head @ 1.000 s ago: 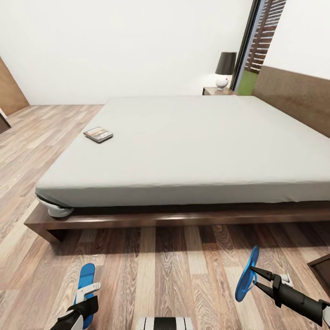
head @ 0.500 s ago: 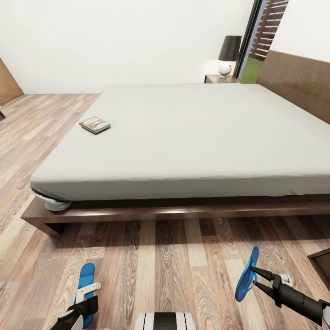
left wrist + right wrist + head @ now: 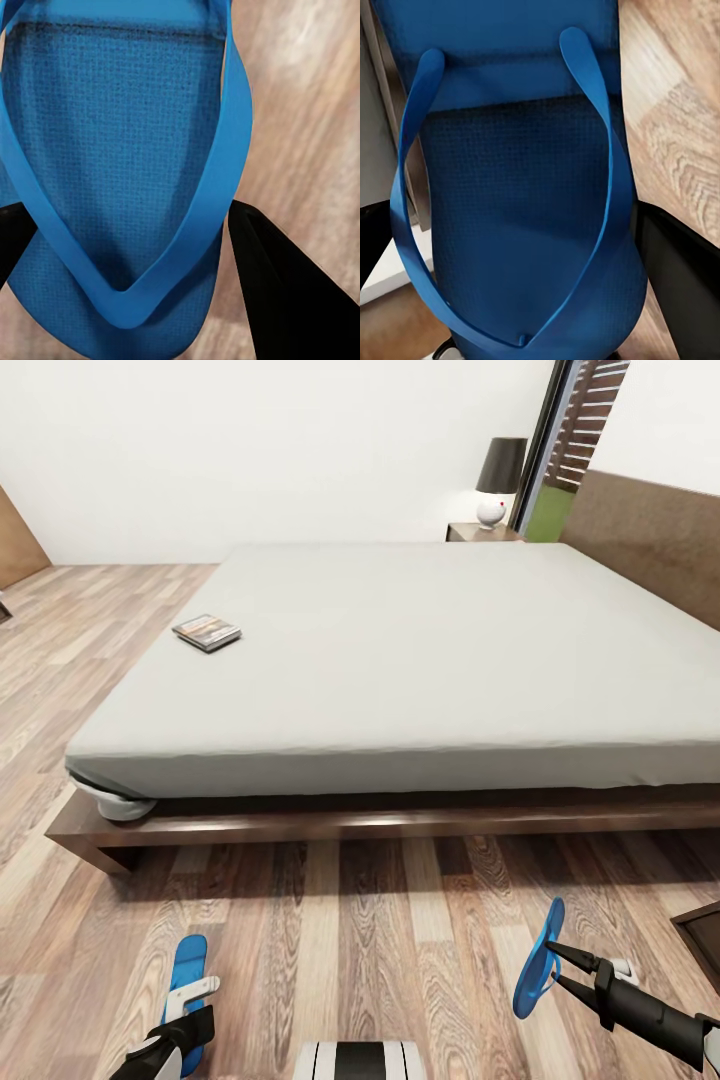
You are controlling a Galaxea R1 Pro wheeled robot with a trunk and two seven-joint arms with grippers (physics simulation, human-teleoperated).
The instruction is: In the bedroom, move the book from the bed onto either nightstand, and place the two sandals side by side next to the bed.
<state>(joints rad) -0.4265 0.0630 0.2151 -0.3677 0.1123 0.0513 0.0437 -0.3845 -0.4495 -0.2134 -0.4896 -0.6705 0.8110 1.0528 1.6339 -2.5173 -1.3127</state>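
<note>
The book (image 3: 207,632) lies flat near the left edge of the bed's (image 3: 420,660) pale mattress. A dark nightstand (image 3: 483,532) stands at the bed's far corner beside the headboard. My left gripper (image 3: 190,992) is low over the floor in front of the bed, shut on one blue sandal (image 3: 187,972), whose sole (image 3: 127,165) sits between the black fingers (image 3: 266,292). My right gripper (image 3: 552,965) is shut on the other sandal (image 3: 538,958), held on edge above the floor; its straps and sole (image 3: 517,217) show close up.
A black-shaded lamp (image 3: 499,478) stands on the nightstand. The bed's dark wooden frame (image 3: 400,825) juts out over the plank floor. A dark furniture corner (image 3: 704,942) sits at the right edge. A bunched sheet corner (image 3: 115,805) hangs at the bed's near left.
Between one second and half a second ago the whole view shifted, so the camera moved. Both grippers and their sandals kept their places in the picture. Nothing has changed since.
</note>
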